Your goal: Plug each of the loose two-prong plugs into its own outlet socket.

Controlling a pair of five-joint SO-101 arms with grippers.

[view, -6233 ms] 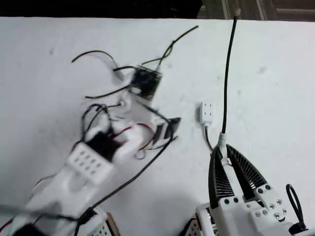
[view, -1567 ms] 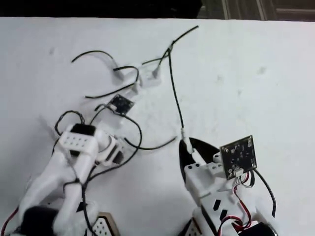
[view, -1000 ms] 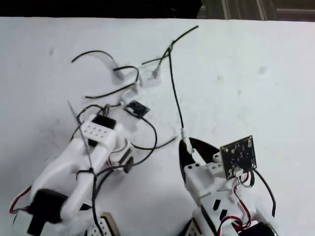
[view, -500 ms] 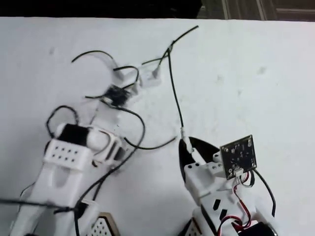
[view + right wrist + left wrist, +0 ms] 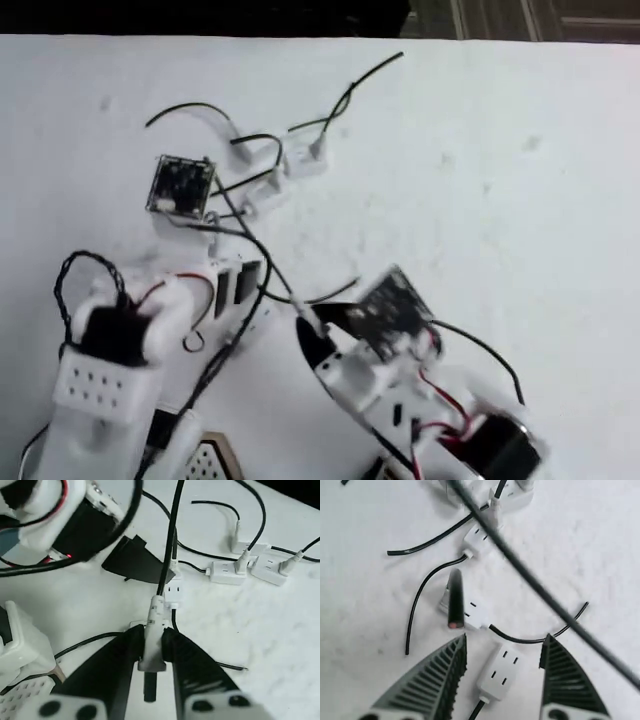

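Within right gripper (image 5: 152,634), white plug (image 5: 151,656)

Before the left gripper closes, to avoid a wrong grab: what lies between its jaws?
Left wrist view: a white outlet socket lies between the open jaws of the left gripper, and a black cord curves across near their tips.

We are finding the table (image 5: 520,150) lying open at right; cords (image 5: 255,136) and outlet sockets (image 5: 300,160) are crowding the upper left.
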